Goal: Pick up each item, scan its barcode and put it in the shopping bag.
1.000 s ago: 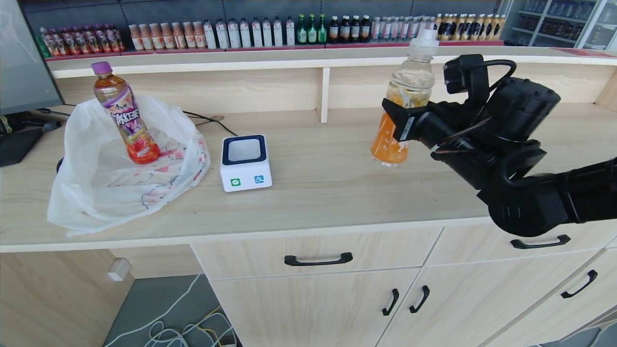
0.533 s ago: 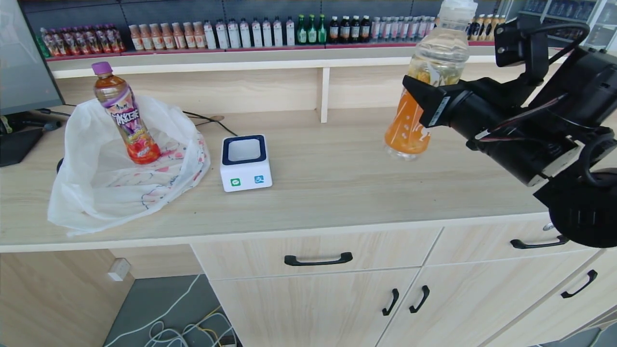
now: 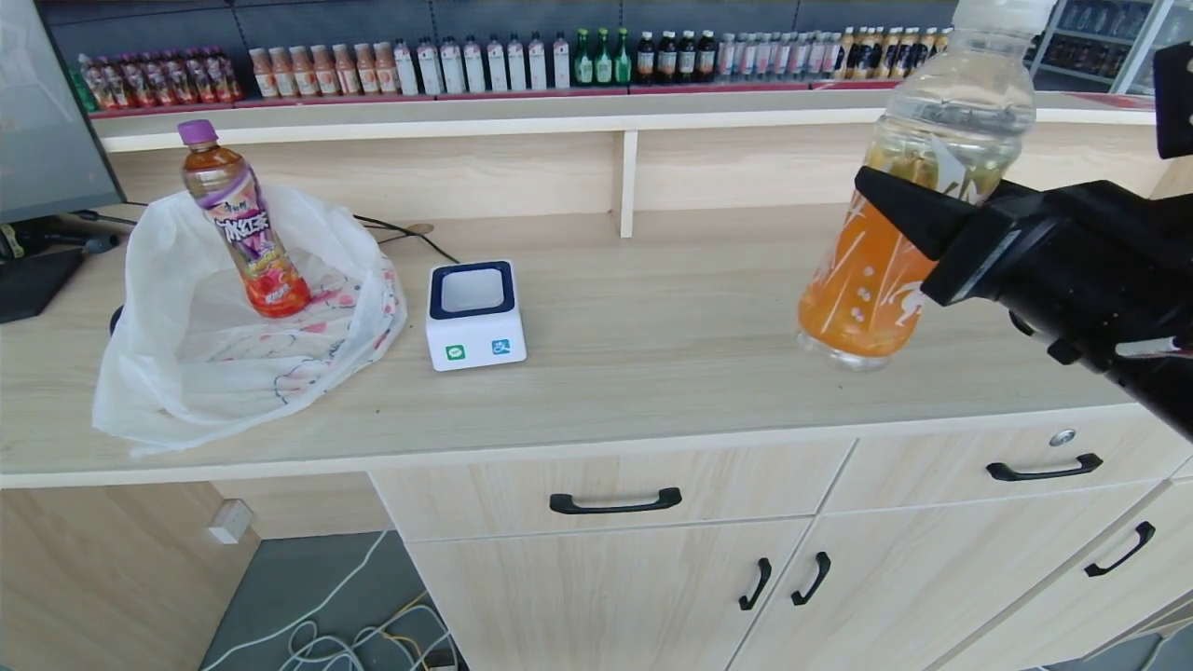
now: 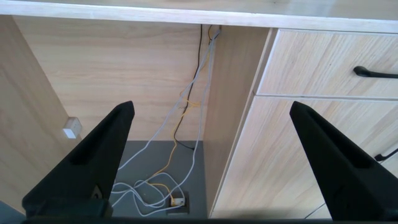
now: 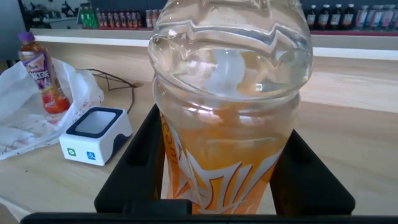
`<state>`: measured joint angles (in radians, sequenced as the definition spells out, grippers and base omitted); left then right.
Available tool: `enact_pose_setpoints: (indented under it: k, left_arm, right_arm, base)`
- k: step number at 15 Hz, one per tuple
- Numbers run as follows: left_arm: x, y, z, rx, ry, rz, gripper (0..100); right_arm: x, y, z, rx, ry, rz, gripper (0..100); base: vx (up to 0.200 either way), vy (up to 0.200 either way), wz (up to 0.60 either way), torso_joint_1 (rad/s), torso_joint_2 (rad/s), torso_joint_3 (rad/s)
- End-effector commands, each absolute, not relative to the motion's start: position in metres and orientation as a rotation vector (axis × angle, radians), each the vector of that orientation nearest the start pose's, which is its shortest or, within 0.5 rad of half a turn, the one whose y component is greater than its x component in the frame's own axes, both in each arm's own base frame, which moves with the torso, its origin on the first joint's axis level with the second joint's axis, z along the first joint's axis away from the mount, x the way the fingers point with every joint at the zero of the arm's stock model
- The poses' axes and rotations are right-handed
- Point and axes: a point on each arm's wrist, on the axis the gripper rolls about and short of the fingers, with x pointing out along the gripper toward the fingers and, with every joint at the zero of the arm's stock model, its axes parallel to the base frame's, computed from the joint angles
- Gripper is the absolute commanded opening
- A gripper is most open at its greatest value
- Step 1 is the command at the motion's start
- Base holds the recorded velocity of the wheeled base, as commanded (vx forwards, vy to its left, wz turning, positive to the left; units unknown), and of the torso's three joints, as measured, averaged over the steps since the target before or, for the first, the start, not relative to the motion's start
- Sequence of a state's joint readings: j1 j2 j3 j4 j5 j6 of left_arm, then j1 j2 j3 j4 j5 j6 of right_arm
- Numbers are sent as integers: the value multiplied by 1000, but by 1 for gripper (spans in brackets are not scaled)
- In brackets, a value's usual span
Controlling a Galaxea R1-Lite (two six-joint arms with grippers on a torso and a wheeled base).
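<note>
My right gripper [image 3: 918, 233] is shut on an orange drink bottle [image 3: 895, 233] and holds it upright in the air above the right part of the counter [image 3: 652, 363]. The right wrist view has the same bottle [image 5: 230, 118] close up between my fingers [image 5: 140, 162]. The white barcode scanner [image 3: 473, 315] sits mid-counter, to the left of the held bottle. A white shopping bag [image 3: 200, 354] lies open at the left with a purple-capped tea bottle [image 3: 240, 222] standing in it. My left gripper [image 4: 208, 168] hangs open above counter level, facing the cabinet fronts.
A raised shelf [image 3: 615, 116] runs along the back of the counter, with rows of drinks behind it. A dark screen [image 3: 47, 112] and cables sit at the far left. Drawers with black handles [image 3: 615, 503] front the counter. Loose cables [image 4: 155, 186] lie on the floor.
My right arm has lifted the orange bottle and drawn it right and closer to the head camera. The bag, tea bottle and scanner have not moved.
</note>
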<state>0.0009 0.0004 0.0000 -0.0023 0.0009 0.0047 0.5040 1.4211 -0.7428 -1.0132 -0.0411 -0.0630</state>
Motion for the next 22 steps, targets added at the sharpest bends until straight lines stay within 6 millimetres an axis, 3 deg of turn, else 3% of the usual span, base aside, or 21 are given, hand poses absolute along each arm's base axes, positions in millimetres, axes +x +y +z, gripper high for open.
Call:
enact_pose_setpoints:
  k: [1, 4, 8, 10, 16, 22]
  left_arm:
    - [-23, 0, 76, 5, -3, 2, 100]
    - [-23, 0, 76, 5, -3, 3, 100]
    - [-23, 0, 76, 5, -3, 3, 100]
    - [-23, 0, 76, 5, -3, 3, 100]
    - [-23, 0, 76, 5, -3, 3, 100]
    - [-23, 0, 76, 5, -3, 3, 100]
  right_arm:
    - [167, 94, 277, 38, -370, 461, 0]
    - [131, 76, 256, 33, -349, 473, 0]
    - [109, 63, 238, 25, -332, 474, 0]
    - [109, 63, 237, -7, -336, 468, 0]
    - [111, 64, 211, -200, -275, 454, 0]
    - [122, 93, 212, -492, -333, 550, 0]
  base:
    - [0, 0, 0, 0, 0, 0]
    - [0, 0, 0, 0, 0, 0]
    - [0, 0, 0, 0, 0, 0]
    - [0, 0, 0, 0, 0, 0]
    - [0, 0, 0, 0, 0, 0]
    - [0, 0, 0, 0, 0, 0]
